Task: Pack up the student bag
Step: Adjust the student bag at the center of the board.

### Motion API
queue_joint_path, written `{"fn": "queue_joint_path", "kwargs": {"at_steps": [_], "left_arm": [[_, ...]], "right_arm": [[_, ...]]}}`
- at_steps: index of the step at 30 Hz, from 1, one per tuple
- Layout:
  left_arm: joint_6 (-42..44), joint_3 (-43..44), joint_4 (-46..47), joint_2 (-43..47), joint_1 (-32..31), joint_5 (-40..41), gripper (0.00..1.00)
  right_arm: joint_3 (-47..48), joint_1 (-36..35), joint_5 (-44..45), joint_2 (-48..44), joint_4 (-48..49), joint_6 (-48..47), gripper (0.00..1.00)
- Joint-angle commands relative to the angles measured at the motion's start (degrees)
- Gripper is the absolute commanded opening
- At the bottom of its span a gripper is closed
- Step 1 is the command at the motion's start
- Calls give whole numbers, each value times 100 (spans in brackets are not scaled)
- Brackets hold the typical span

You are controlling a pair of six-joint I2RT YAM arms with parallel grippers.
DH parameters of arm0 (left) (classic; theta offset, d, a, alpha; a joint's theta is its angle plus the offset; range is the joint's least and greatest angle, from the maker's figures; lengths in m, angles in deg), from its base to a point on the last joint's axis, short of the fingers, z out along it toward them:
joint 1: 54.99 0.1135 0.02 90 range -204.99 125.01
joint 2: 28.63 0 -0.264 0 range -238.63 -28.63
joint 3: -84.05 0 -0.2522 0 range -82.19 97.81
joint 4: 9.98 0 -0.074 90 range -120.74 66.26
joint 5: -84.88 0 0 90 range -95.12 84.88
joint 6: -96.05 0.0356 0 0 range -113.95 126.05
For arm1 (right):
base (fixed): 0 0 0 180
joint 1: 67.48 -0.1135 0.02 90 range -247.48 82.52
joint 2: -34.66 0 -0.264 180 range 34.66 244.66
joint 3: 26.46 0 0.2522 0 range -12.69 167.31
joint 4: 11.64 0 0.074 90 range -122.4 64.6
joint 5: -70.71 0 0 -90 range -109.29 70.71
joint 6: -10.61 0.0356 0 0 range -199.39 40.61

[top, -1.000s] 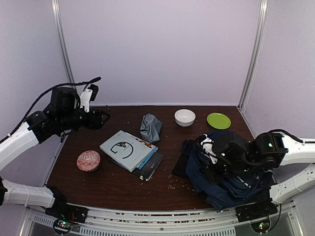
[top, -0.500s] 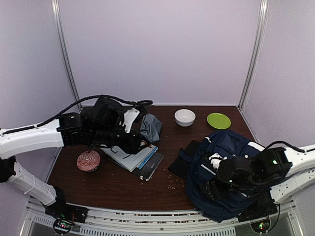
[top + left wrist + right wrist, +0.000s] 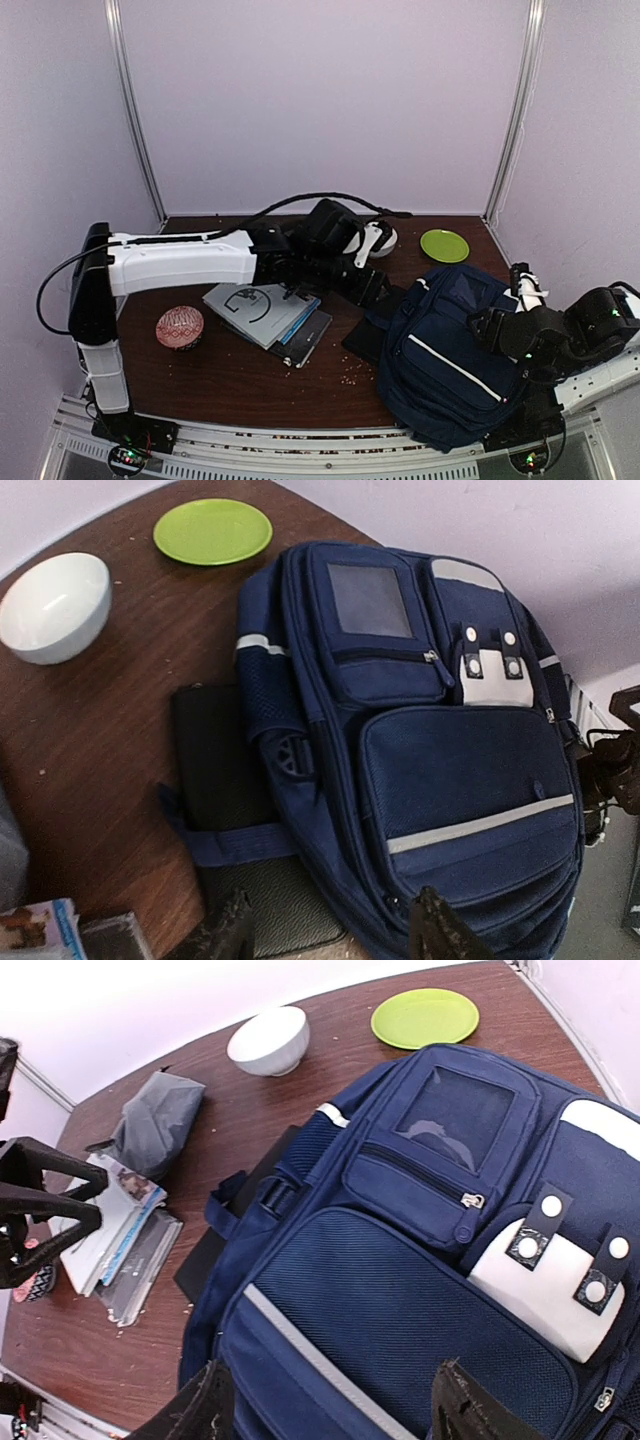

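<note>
The student bag is a big navy backpack lying front side up at the right of the table. Its white buckle patch and grey stripe face up. My left gripper reaches across the table to the bag's left edge. In the left wrist view it is open, hanging over the bag's side and a black flat pad. My right gripper hovers over the bag's right half. In the right wrist view it is open, with only the bag's front pocket below.
A stack of books lies mid-table, with a red patterned bowl to its left. A white bowl and a green plate stand at the back. A grey pouch lies by the books. Crumbs dot the wood.
The left arm swung from the far left across the table to the bag. The right gripper opened, let go of the bag and drew back right. The bag now lies flat.
</note>
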Motion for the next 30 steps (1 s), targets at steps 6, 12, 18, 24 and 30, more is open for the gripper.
{"fn": "queue_joint_path", "kwargs": {"at_steps": [6, 12, 18, 24, 30], "left_arm": [[-53, 1599, -477, -1745, -17, -793, 90], [-90, 2361, -1062, -2428, -17, -733, 89], [-157, 2098, -1169, -2434, -11, -454, 88], [-202, 1591, -989, -2183, -15, -712, 85], [-184, 1286, -886, -2027, -26, -1124, 50]], "right_arm": [[-381, 49, 286, -78, -12, 231, 67], [-434, 58, 304, -104, 73, 100, 67], [-493, 58, 334, -190, 230, -20, 67], [-449, 58, 350, -134, 356, -184, 67], [-344, 52, 393, -148, 339, -257, 66]]}}
